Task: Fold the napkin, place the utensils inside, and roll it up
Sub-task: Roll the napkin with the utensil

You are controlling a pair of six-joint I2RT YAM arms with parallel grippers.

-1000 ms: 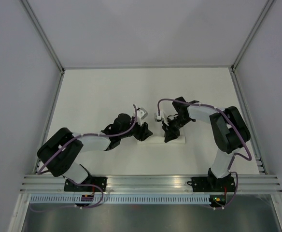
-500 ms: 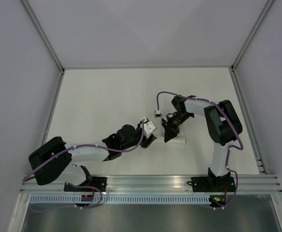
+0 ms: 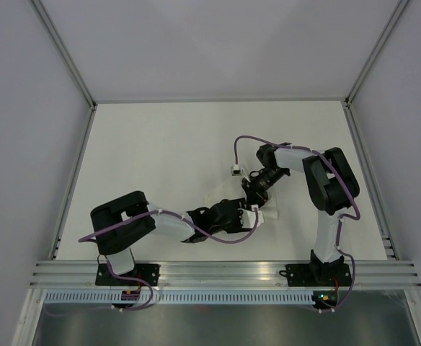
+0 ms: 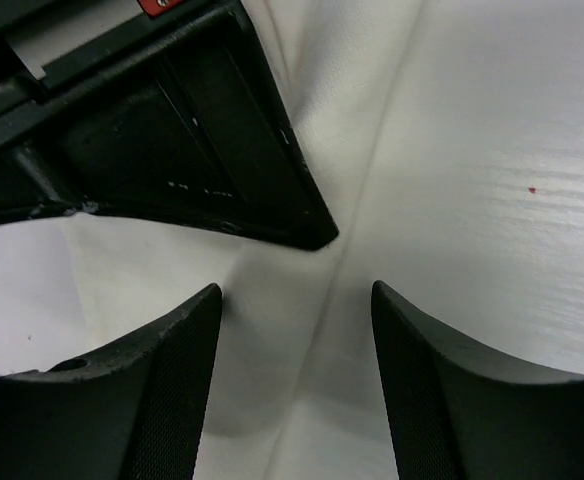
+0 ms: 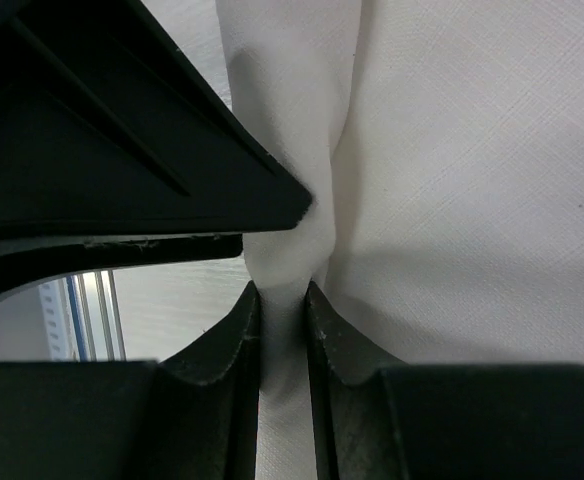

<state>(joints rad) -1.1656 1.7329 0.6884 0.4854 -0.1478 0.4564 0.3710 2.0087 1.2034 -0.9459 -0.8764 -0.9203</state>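
The napkin lies as a small white bundle on the bench, a little right of the middle and toward the near edge, and both arms meet over it. The right hand is narrow: its two fingers pinch a raised fold of the white cloth, and the cloth goes on beyond the tips as a soft ridge. The left hand is wide and holds nothing. Its fingers stand apart with the napkin's surface visible between them, and whether they touch the cloth I cannot tell. In the left wrist view the black body of the right hand fills the upper left, very near to the left hand, with its corner pointing at a crease of the napkin. To the right of this crease the bare bench shows a fine grain. In the top view the two hands are just beside each other.
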